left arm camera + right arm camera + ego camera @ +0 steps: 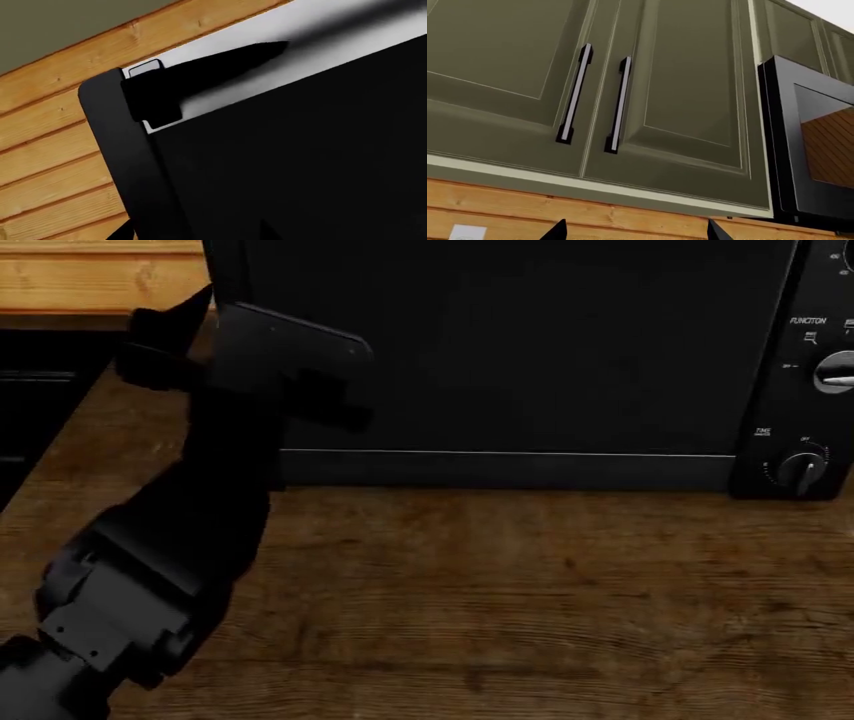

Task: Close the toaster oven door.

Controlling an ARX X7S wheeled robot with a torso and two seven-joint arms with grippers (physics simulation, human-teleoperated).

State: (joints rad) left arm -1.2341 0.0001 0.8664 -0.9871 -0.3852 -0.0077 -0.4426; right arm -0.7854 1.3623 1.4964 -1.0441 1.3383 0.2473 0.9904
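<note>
Our left claw at the oven's upper left corner, door nearly upright

In the head view our left claw [287, 365] sits against the left edge of the toaster oven door [507, 350], which stands upright across the front of the toaster oven [801, 390] on the wooden counter [534, 590]. The door's long axis runs side to side, straight ahead of the claw. We cannot tell whether the fingers are apart. Our right claw [637, 232] points up at wall cupboards [527, 75], fingertips spread, well away; the left arm looks nearer.
</note>
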